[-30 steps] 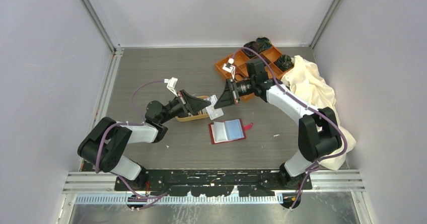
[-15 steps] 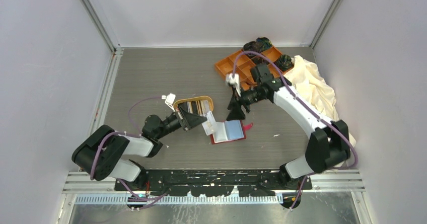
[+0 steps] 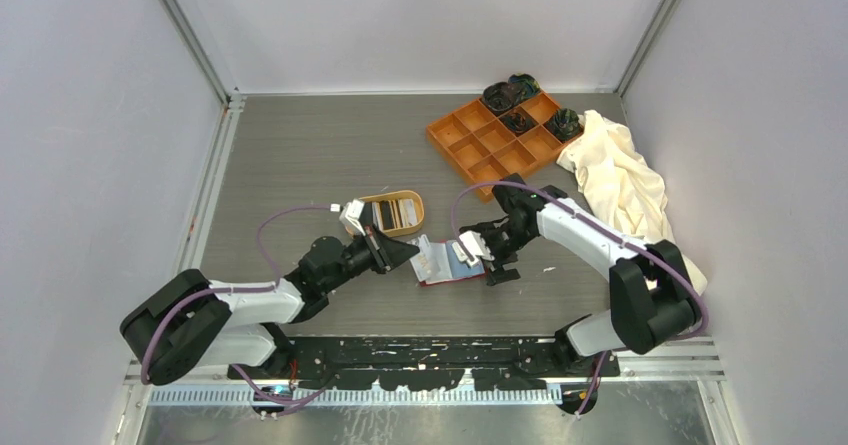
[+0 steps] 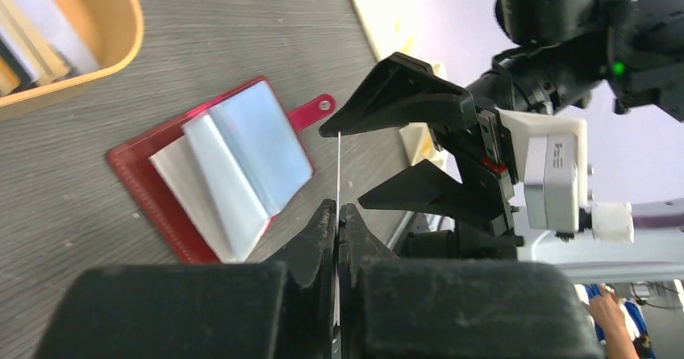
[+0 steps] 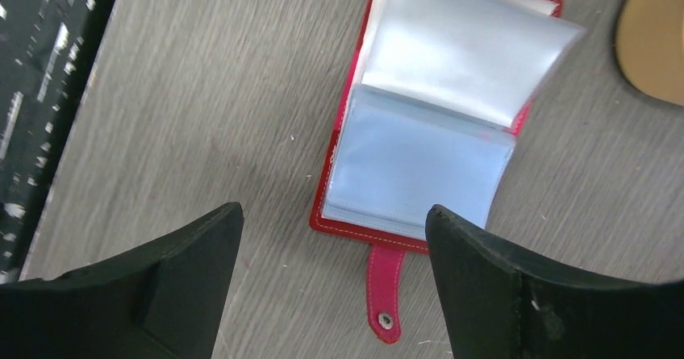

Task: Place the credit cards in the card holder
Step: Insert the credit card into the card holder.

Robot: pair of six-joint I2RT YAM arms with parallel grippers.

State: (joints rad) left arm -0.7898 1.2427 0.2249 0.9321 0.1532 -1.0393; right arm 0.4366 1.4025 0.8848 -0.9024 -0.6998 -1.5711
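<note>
the red card holder (image 3: 447,265) is lying open on the worktop (image 3: 300,155), near the middle and a little toward 6 o'clock in the top view. its clear pocket pages are facing up, with one page lifting off the rest. its snap tab (image 5: 385,294) is lying flat on the worktop, sticking out on the right arm's side.

the left gripper (image 4: 337,214) is pinching a thin white card (image 4: 339,169) tight between its fingers. the card is standing edge-on and poking out past the fingertips, at 9 o'clock of the card holder. whether it is touching the pages cannot be told.

the right gripper (image 5: 332,214) is hanging over the card holder with its fingers spread wide and nothing between them.

an oval tan dish (image 3: 420,210) is sitting just beside the card holder at 11 o'clock, with more cards (image 3: 395,212) standing inside it. an orange tray (image 3: 478,140) is lying well apart at 1 o'clock, with dark items in its far compartments. a cream cloth (image 3: 620,180) is bunching up at 3 o'clock, touching the tray's corner.
</note>
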